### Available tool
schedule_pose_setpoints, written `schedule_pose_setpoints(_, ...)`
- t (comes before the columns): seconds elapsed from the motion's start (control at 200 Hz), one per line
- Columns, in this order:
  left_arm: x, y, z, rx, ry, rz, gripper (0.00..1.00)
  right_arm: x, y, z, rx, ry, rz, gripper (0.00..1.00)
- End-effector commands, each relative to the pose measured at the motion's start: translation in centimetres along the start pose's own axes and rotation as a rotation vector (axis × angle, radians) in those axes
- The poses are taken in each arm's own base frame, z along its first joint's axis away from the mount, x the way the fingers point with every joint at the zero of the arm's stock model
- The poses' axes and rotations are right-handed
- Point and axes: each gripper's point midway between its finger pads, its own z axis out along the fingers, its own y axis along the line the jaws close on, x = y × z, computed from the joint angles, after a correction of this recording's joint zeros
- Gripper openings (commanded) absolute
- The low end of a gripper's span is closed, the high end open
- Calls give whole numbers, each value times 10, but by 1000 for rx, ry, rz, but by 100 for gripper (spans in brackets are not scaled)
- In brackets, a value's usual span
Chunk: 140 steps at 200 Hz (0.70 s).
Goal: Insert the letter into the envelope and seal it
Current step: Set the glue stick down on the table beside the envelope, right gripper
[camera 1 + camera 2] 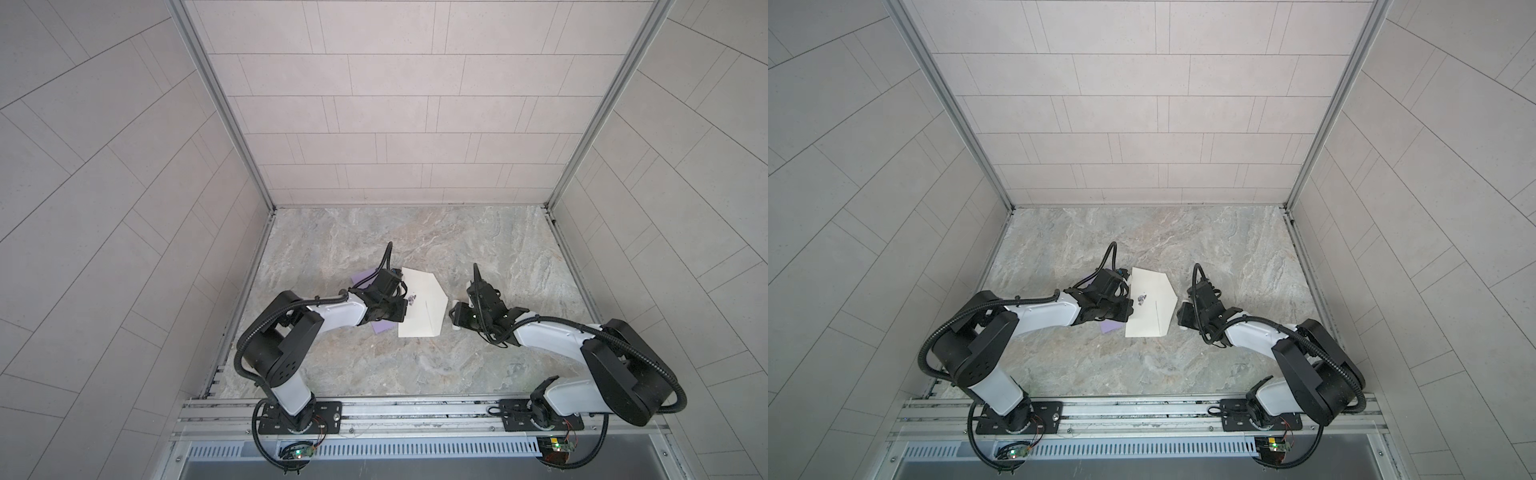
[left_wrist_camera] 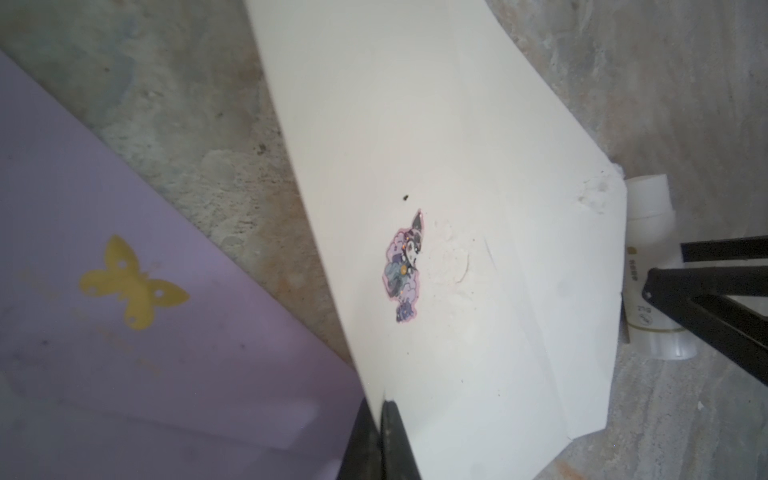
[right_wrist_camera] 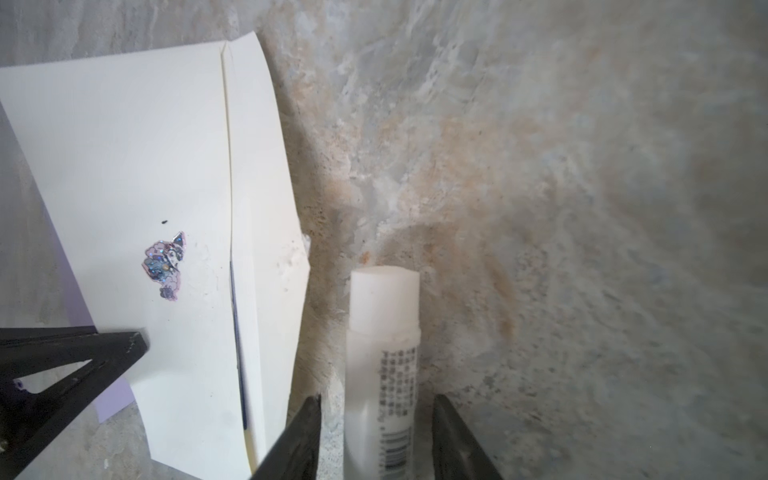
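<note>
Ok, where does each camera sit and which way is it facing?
Top views: high above the bases, looking down on the table, left arm and right arm whole.
Left wrist: along the shut left gripper onto the envelope.
Right wrist: along the open right gripper, straddling the glue stick.
Shared: wrist views both show the sticker.

Matt paper envelope (image 2: 415, 124) & smooth plastic glue stick (image 3: 382, 374); stone-look table (image 3: 582, 166).

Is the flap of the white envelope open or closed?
Open. The flap lies spread out flat, pointing toward the glue stick, not folded back over the envelope.
</note>
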Motion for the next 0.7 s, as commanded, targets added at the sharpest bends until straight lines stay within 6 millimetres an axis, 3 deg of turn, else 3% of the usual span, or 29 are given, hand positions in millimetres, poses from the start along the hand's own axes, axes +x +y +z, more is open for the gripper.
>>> schedule_pose_setpoints(0.0,4,3,-2,-14,23,17,0,39,-36,-2,138,153,-3,51)
schedule_pose_setpoints(0.205,5,5,-3,-25,20,19,0,-4,-10,-31,101,43,-62,53)
schedule_pose_setpoints(0.38,10,7,0,-25,36,15,0,-43,-7,-42,81,16,10,48)
schedule_pose_setpoints(0.555,8,6,-1,-25,33,17,0,-54,-19,-22,148,108,37,30)
schedule_pose_setpoints(0.696,7,5,-1,-23,31,15,0,-38,-24,17,155,237,28,16)
